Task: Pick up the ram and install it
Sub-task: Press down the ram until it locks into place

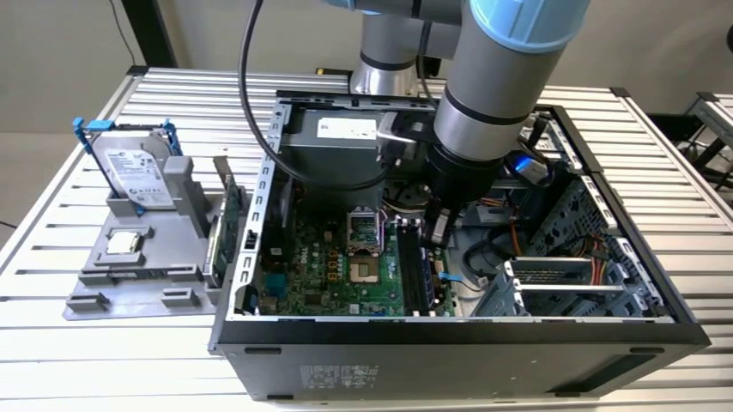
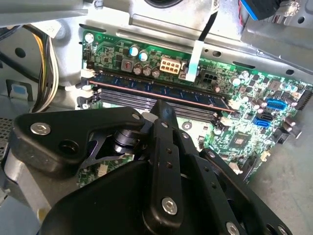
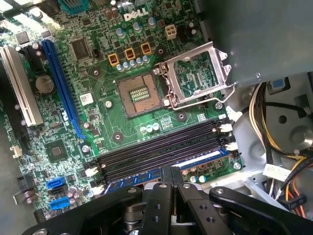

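So the big thing here is the open PC case (image 1: 458,335) sitting on a slatted metal table (image 1: 69,360), with the arm (image 1: 504,77) reaching down into it. Inside lies the green motherboard (image 3: 112,112), CPU socket (image 3: 139,95) open and empty with its metal retention frame (image 3: 198,73) flipped up beside it. Off to the exterior view's left there's a grey parts holder (image 1: 137,257) with a hard drive (image 1: 132,172) standing in it.

The ram (image 2: 161,93) is already down in the outermost of the black memory slots (image 3: 161,147), the 1 nearest the board edge, and looks to run the slot's full length. The gripper (image 3: 171,171) sits right above the stick's top edge, about mid-length. The 2 fingers (image 2: 164,115) are pressed together into 1 narrow blade, so clenched with nothing between them, looking more like a pusher than a grasp.

If this is the seating push, I'd say doing it well means pressing straight down, square to the slot, no sideways lean that could flex the board. Pushing mid-stick spreads the force to both ends. The white end latches (image 2: 87,73) are the tell, though I can't say from here whether they've snapped in.
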Available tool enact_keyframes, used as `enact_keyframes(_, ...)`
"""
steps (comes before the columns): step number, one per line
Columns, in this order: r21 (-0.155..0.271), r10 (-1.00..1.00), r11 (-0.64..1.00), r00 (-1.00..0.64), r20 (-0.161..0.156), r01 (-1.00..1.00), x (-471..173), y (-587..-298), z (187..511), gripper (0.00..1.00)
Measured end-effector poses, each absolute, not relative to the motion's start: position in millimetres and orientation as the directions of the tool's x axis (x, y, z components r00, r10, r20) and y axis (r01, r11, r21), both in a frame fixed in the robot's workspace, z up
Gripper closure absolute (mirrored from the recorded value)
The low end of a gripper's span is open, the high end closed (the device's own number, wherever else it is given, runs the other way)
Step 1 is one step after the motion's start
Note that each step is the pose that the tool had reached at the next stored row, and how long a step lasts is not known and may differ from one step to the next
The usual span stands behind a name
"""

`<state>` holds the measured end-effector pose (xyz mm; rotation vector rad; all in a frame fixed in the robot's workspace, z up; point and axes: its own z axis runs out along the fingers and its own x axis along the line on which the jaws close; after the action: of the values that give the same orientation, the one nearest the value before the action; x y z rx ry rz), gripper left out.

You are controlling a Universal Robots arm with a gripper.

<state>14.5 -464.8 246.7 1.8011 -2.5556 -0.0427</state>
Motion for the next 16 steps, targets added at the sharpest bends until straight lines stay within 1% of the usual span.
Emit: enact_keyframes(16, 0.031, -0.947, 0.322, -0.323, -0.004, -0.946, 14.5, -464.8, 246.7, 1.0)
